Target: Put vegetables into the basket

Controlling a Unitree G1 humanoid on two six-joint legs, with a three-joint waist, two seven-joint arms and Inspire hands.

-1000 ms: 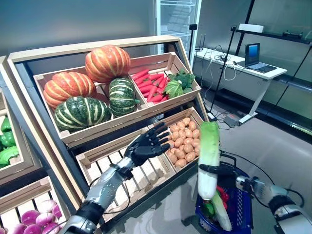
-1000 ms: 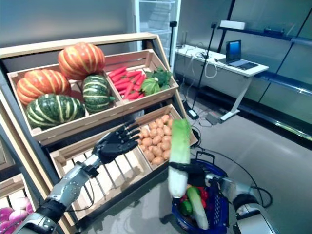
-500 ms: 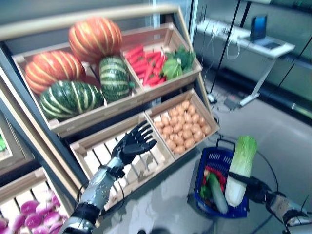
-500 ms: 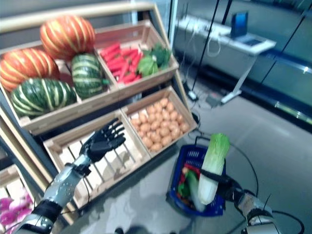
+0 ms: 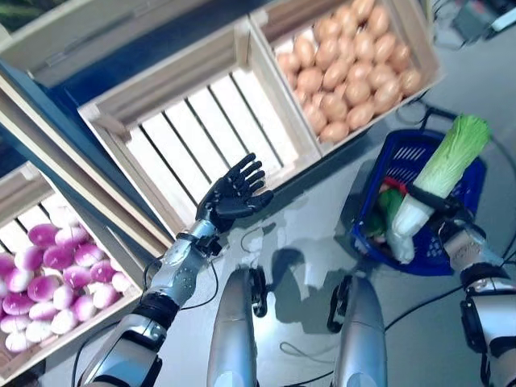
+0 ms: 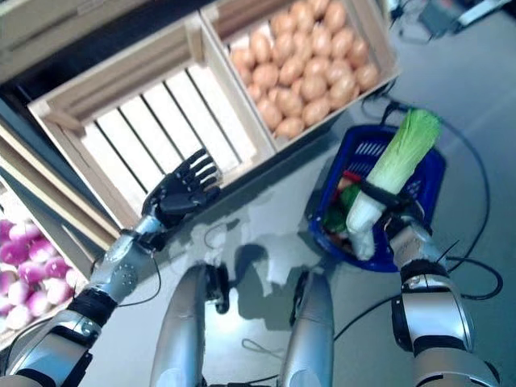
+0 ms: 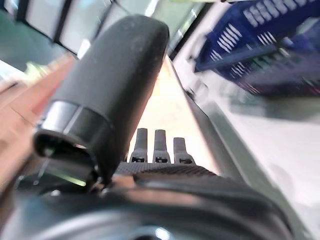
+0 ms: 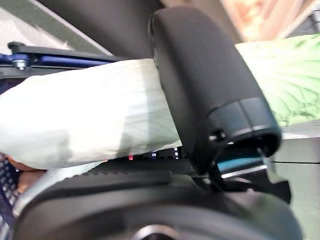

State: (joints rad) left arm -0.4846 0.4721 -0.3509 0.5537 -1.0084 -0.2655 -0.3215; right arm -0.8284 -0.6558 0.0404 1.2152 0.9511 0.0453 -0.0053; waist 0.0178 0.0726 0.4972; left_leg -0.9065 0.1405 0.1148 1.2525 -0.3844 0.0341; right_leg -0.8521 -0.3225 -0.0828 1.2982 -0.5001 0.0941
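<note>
Right now your right hand [image 5: 442, 211] has its fingers curled round the napa cabbage [image 5: 439, 176], tilted over the blue basket [image 5: 451, 258]; your left hand [image 5: 231, 196] hovers with fingers spread.

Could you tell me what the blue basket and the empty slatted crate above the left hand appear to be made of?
The basket looks like moulded plastic: uniform bright blue with a perforated grid wall, slightly glossy. Its dark handle could be plastic or coated metal. The crate looks like unfinished pale wood: separate matte slats with gaps between them and thicker plank sides joined at the corners.
</note>
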